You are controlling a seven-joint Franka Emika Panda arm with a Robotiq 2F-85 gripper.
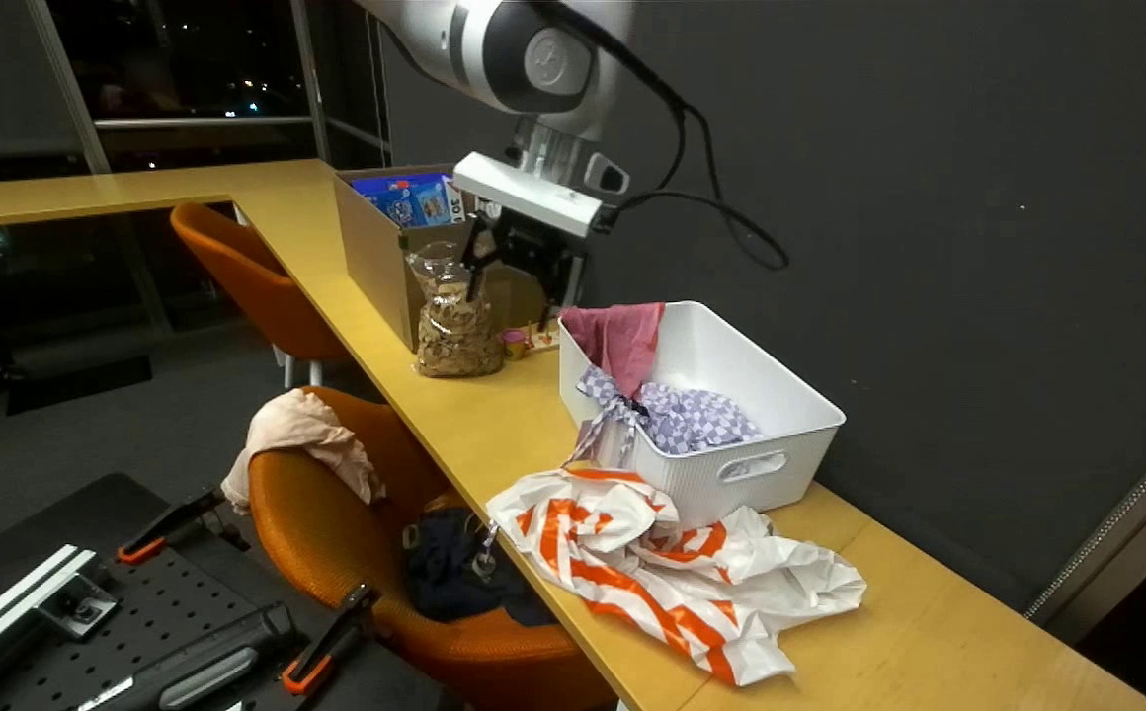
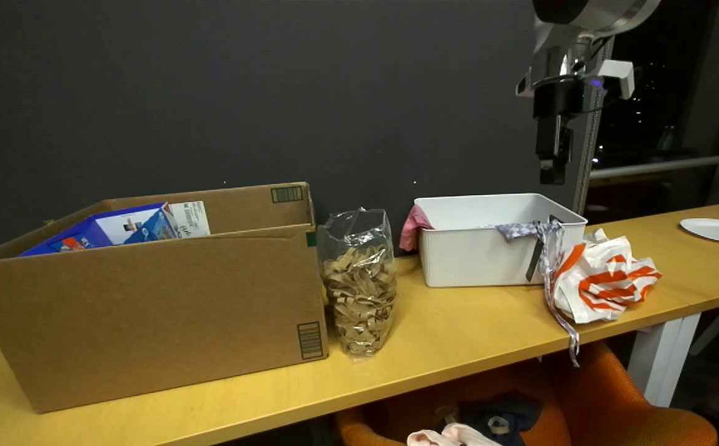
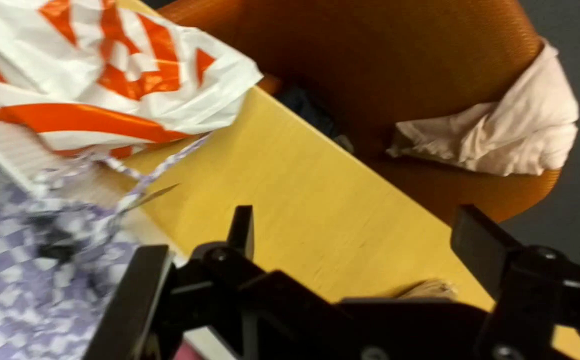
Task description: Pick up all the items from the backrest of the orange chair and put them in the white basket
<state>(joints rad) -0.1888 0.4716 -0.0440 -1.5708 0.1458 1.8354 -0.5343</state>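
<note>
The pale cloth straddles the orange chair's backrest, likely held by its own weight — and the gripper, wide and empty above chair height, seems ready for it.

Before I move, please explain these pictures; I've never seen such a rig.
The machine is a robot arm; its black fingers are spread apart, holding nothing. Two pictures look on from outside; the close-up comes from its wrist. On the desk stand a cardboard box, a bag of brown pieces and the white basket; a checkered cloth and a reddish cloth hang partly over its rim, and a crumpled plastic bag lies beside it. A pale cloth hangs on the orange chair.
</note>
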